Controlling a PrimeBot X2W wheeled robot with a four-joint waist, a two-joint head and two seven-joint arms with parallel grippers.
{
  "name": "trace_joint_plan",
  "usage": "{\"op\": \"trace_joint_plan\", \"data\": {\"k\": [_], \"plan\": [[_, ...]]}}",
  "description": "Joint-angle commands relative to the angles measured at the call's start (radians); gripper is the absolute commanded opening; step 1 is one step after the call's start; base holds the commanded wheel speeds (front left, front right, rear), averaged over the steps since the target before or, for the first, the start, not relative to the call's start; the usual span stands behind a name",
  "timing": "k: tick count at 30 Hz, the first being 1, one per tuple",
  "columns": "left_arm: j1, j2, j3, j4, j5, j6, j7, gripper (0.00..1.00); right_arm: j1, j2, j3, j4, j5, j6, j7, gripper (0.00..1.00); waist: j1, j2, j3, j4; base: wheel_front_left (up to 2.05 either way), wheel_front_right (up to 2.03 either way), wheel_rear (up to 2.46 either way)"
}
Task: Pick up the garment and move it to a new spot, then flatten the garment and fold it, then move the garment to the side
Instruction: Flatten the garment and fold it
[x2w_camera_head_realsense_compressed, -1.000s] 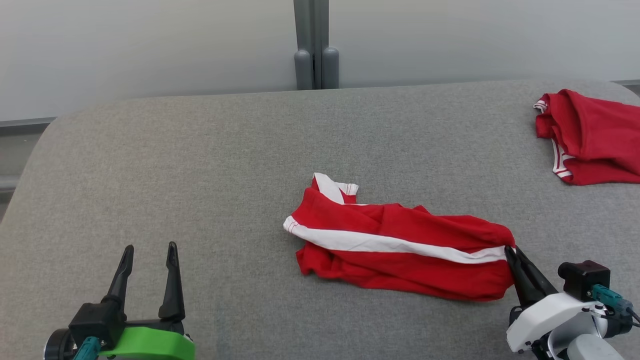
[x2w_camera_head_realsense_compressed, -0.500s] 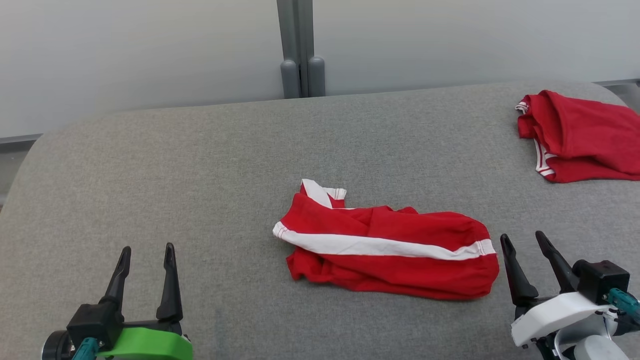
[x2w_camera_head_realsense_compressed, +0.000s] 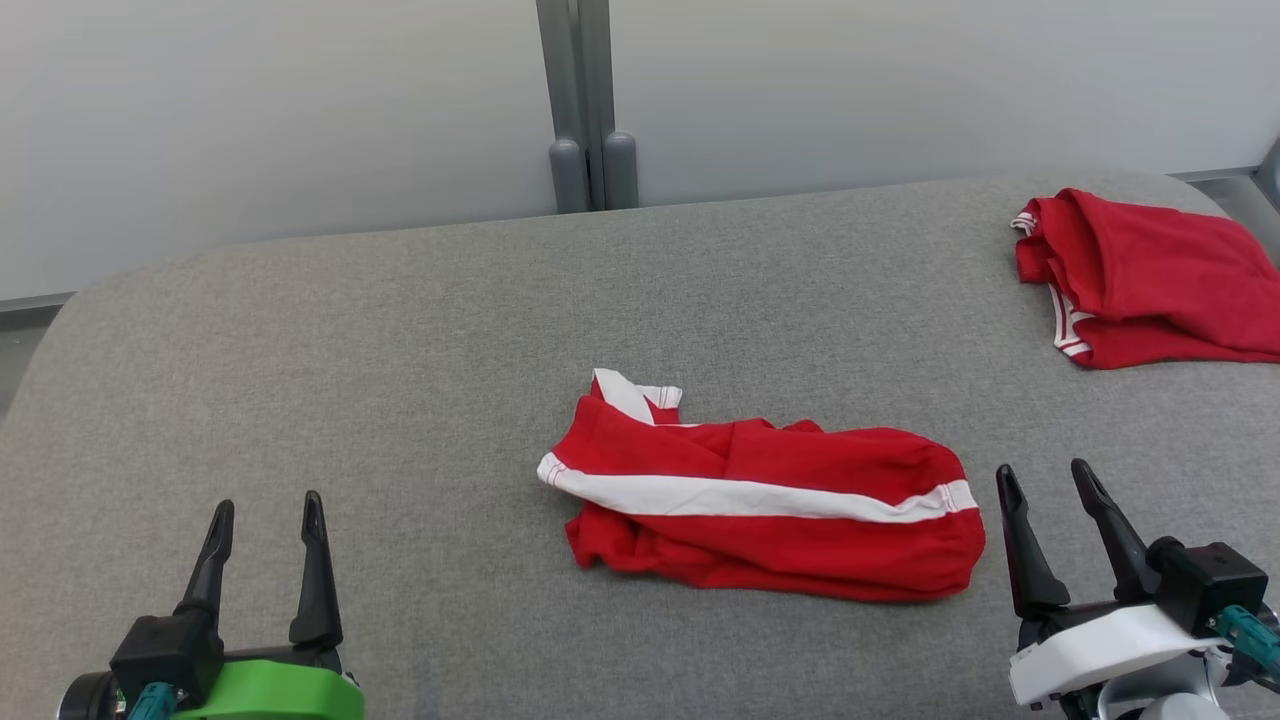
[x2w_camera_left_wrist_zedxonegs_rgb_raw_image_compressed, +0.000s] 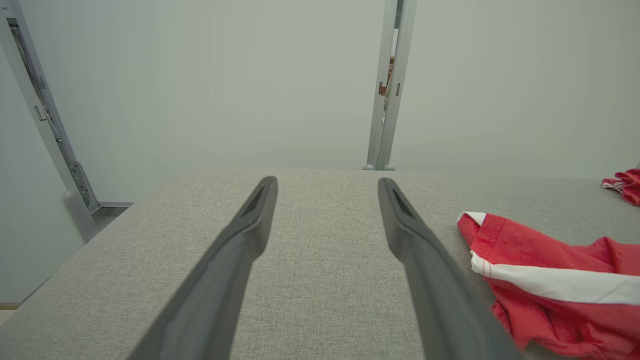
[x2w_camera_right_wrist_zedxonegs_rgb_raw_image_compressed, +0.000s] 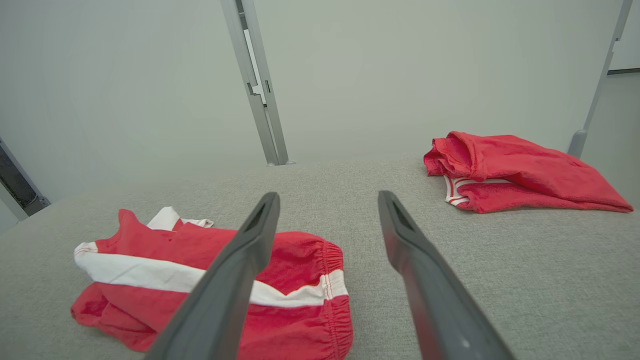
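Garment (x2w_camera_head_realsense_compressed: 760, 495) lies just left of right claw (x2w_camera_head_realsense_compressed: 1045, 478) (claw spread).

Grey woven upholstered surface (x2w_camera_head_realsense_compressed: 400, 330), rounded at its far corners, spanning the foreground. Near its far right corner lies a red cloth (x2w_camera_head_realsense_compressed: 1150, 280), loosely folded, with white-striped trim (x2w_camera_head_realsense_compressed: 1065, 330) showing along its left edge; its right part runs past the head view's border. Behind the surface, pale matte wall panels (x2w_camera_head_realsense_compressed: 250, 120) meet at a grey vertical post (x2w_camera_head_realsense_compressed: 575, 90), at whose base two rounded grey feet (x2w_camera_head_realsense_compressed: 565, 178) stand side by side. In the left wrist view a second grey rail (x2w_camera_left_wrist_zedxonegs_rgb_raw_image_compressed: 75, 180) appears slanted against the left wall. In the right wrist view a slim grey upright (x2w_camera_right_wrist_zedxonegs_rgb_raw_image_compressed: 576, 142) stands beyond the cloth, to its right.
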Motion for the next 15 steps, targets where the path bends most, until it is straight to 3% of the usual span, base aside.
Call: {"op": "trace_joint_plan", "data": {"k": [1,15], "plan": [[0.010,0.001,0.004,0.000,0.010,-0.001,0.000,1.00,0.013,0.002,-0.001,-0.008,-0.007,-0.002,-0.003,1.00,0.0000,0.0000,-0.002,0.001,0.00,0.00,0.00],[0.023,0.001,-0.005,0.017,0.033,-0.006,0.000,1.00,0.034,0.012,0.019,-0.028,-0.017,-0.002,-0.003,1.00,0.0000,0.0000,-0.008,0.004,0.00,0.00,0.00]]}}
